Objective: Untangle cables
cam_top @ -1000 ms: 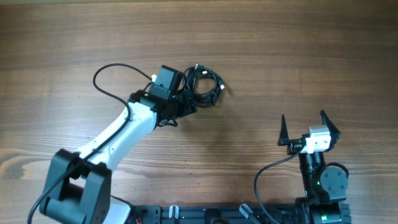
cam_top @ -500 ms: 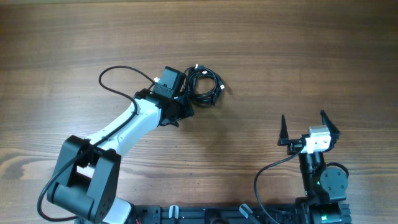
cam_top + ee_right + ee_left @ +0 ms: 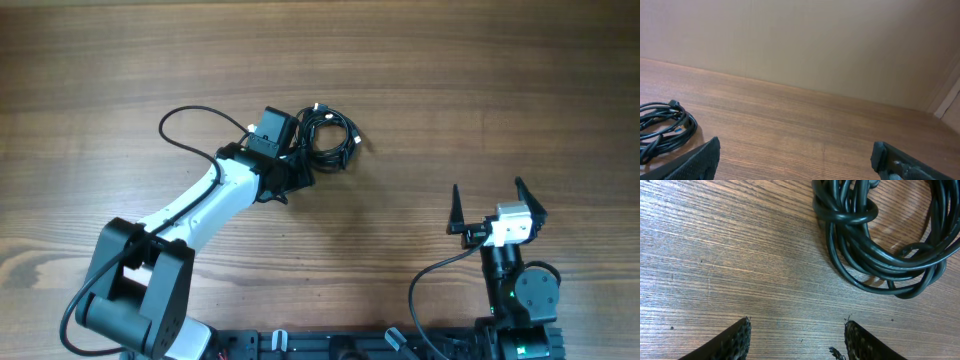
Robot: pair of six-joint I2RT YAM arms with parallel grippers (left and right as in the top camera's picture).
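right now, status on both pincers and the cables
Left pincer open, empty, just short of the cables. Right pincer open, idle, well off. Cables in one knotted coil. Nothing in the way.

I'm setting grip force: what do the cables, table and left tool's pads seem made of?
Cables: smooth, slightly glossy black jacket, likely rubber or PVC; highlights run along the strands. Table: matte wood or wood-look laminate; grain lines show. Pads of the left tool: rough black, perhaps rubber or foam; speckled surface, frayed edges.
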